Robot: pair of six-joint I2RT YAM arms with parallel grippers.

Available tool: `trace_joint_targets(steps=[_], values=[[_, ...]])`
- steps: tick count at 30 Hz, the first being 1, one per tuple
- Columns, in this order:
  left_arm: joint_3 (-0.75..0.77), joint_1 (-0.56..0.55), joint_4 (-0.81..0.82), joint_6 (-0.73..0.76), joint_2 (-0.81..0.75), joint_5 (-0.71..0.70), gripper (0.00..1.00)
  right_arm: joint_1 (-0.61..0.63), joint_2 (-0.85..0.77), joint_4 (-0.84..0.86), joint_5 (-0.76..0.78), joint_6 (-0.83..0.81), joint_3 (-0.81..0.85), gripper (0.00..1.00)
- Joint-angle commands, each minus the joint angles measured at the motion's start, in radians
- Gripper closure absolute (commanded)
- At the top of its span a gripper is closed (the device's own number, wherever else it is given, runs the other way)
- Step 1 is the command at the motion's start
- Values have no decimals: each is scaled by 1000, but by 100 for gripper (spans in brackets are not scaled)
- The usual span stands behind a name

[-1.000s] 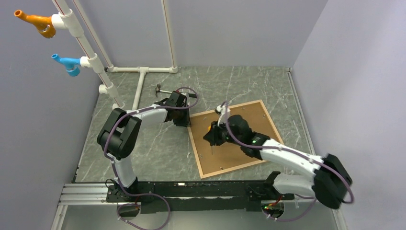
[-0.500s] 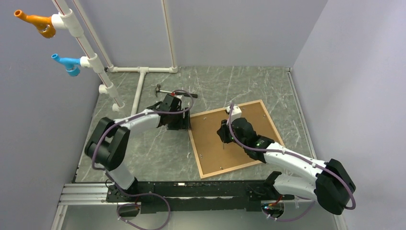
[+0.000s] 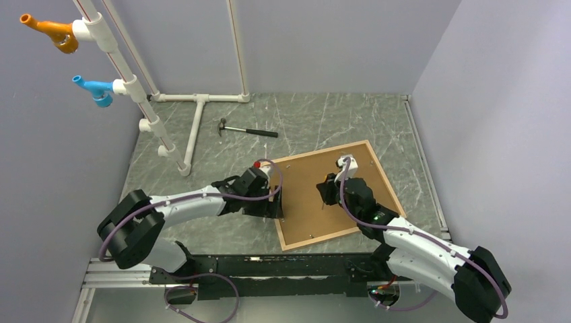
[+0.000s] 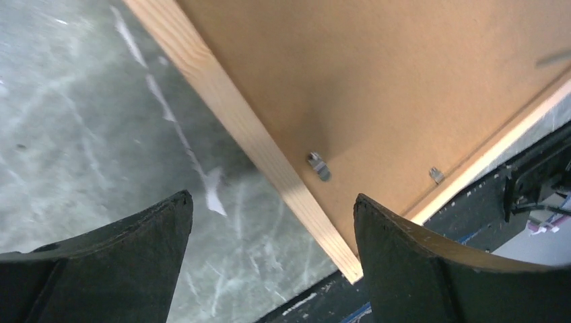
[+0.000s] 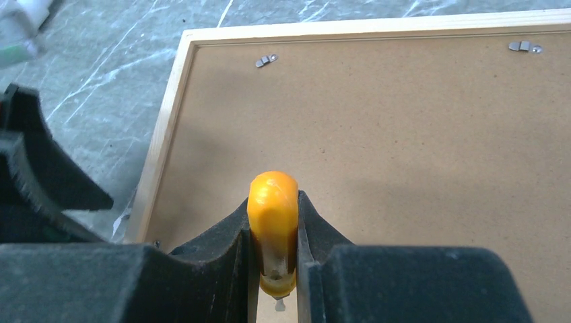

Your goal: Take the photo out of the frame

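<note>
Claws: left gripper (image 4: 273,205) has its jaws wide apart and empty, straddling one rail of the large light natural-wood rectangular frame (image 4: 236,121). Contact cannot be told. The right gripper (image 5: 274,235) is clamped on a rounded orange-yellow plastic tool handle (image 5: 272,192), with the working tip mostly hidden below the fingers.

Under the tool: large rectangular brown-backed photo (image 5: 404,134), face down, seated inside the frame on the grey marbled table (image 4: 81,134).

Small metal retaining tabs (image 4: 318,165) appear to lie over the back near the rails, most swung clear.

Risks, as judged:
- Lifting the rail with any tab still engaged would bring photo and frame up together
- The tool tip could slip off a tab and gouge the back
- An unpinned frame could slide under a sideways push
</note>
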Motion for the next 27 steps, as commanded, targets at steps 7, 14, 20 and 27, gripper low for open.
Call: trace_joint_targets(steps=[7,14,20,27], values=[[-14,-170,18,-149,-16,-137,15,-28,22,100,-70,13,-4,100],[-5,-190,28,-118,57,-137,39,-27,3,34,-116,30,20,100],[-23,-195,53,-87,92,-119,47,-28,-10,-82,-140,65,47,100],[-26,-195,67,-51,166,-110,67,-28,19,-171,-162,124,118,100]])
